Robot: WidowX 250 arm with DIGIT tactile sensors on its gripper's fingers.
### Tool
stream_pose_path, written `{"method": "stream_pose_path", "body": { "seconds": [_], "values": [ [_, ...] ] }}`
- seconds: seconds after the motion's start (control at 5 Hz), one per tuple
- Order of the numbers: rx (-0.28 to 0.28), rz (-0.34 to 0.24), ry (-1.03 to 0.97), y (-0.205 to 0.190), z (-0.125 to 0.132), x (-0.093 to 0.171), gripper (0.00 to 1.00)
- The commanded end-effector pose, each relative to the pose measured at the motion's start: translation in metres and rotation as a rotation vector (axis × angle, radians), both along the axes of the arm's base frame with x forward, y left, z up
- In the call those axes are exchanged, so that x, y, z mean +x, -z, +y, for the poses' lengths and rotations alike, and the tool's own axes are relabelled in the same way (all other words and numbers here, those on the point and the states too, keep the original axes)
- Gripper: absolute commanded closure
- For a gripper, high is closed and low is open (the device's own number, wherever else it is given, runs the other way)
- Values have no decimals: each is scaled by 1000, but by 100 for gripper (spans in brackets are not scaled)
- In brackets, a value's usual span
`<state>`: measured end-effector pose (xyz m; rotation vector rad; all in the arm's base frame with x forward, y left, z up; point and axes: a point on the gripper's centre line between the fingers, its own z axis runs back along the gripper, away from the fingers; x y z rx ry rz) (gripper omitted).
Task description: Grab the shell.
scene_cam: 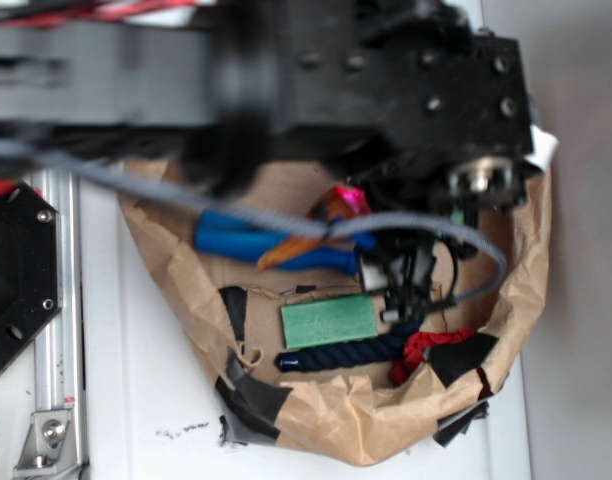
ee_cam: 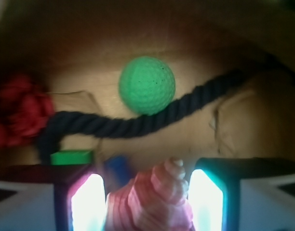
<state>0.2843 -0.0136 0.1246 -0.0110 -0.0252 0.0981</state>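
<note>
The shell (ee_cam: 154, 199) is ribbed and looks pink in the glow of the finger lights. It fills the gap between my two lit fingers at the bottom of the wrist view, its knobbed spiral end pointing away from the camera. My gripper (ee_cam: 147, 195) is shut on it, and both pads touch its sides. In the exterior view the arm's blurred black wrist covers most of the gripper. Only an orange, pink-lit piece of the shell (scene_cam: 334, 206) shows beneath it, above the blue bottle (scene_cam: 251, 240).
A green golf ball (ee_cam: 146, 85) lies ahead of the fingers, beyond a navy rope (ee_cam: 138, 122). A red cloth (ee_cam: 20, 115) is at the left and a green block (scene_cam: 329, 320) sits near the rope. Everything lies inside a crumpled brown paper bag (scene_cam: 346, 425).
</note>
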Motion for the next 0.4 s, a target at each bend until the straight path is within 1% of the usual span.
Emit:
{"method": "stream_pose_path", "body": {
  "seconds": [0.0,0.2],
  "values": [
    [101,-224,5,-60,-15,-12,100],
    [90,-233,-4,-58,-9,-7,100]
  ]
}}
